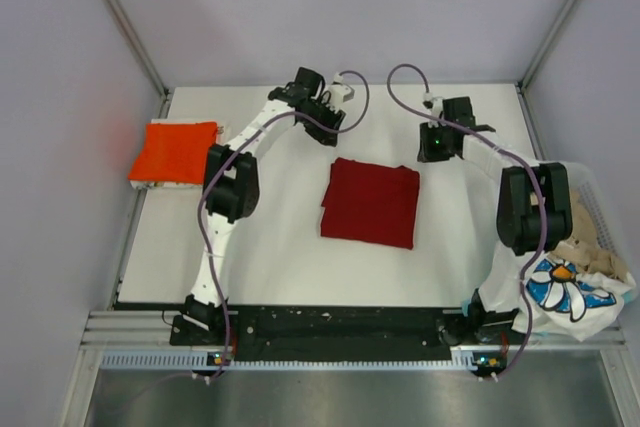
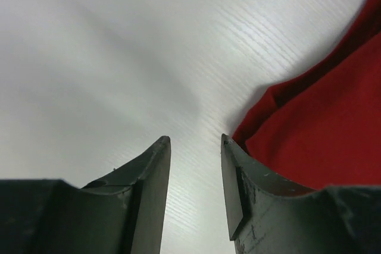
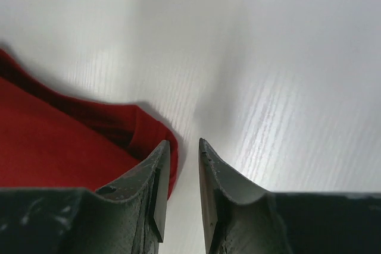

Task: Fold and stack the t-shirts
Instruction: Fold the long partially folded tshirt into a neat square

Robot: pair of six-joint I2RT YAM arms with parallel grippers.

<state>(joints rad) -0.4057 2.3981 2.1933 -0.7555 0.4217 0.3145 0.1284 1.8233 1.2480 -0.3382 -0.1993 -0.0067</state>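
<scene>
Folded red shirt (image 1: 370, 202) lies mid-table. Left gripper (image 2: 193, 139) gapes empty off its far-left corner; right gripper (image 3: 184, 142), narrowly parted and empty, off the far-right corner. Orange shirt (image 1: 176, 150) sits folded at left edge.

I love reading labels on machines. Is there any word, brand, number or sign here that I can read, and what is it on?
None can be read. The white shirt bears only a blue flower picture, no letters. The red shirt and orange shirt show no print.
</scene>
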